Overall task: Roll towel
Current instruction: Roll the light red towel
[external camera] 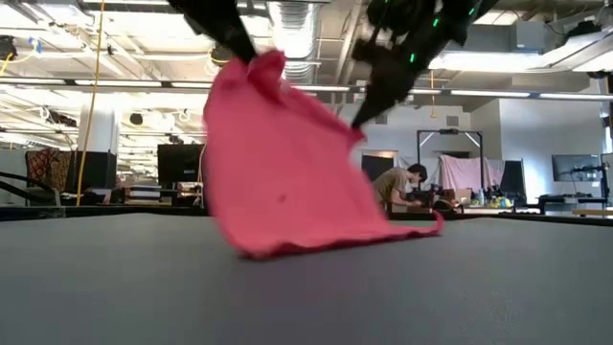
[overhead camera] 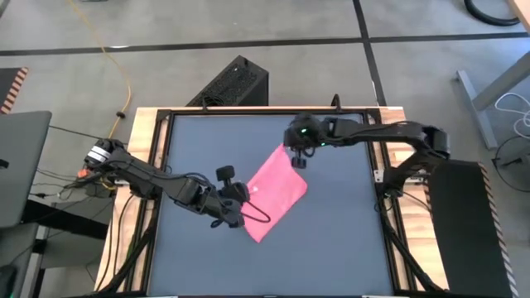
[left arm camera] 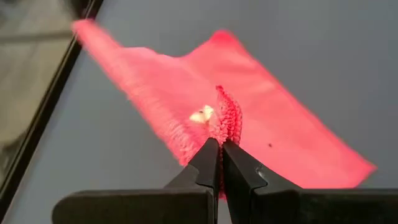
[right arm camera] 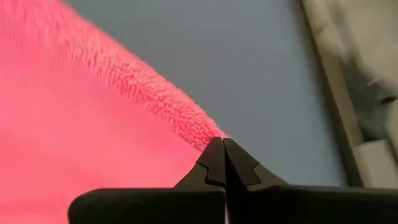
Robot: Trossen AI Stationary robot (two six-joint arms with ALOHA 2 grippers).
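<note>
The pinkish-red towel is held up over the middle of the dark table between my two grippers. Its lower edge lies on the tabletop, and one lower corner trails out to the side. A small white tag shows right beside my left fingers. My left gripper is shut on the towel's near-left end. My right gripper is shut on its far end, nearer the table's far edge. My left gripper pinches a bunched bit of the towel's edge between its two shut fingers, beside the white tag. The fingers slant downward from the table's left side. The cloth is lifted there and hangs slack below. My right gripper pinches the towel's upper corner between its two shut fingers, slanting down from the table's far right. That corner is raised, lower than the left one. The cloth sags from it down to the tabletop.
A wooden frame borders the dark tabletop. A black box stands on the floor beyond the far edge. Bare tabletop lies toward the near edge. A person sits far off in the room behind.
</note>
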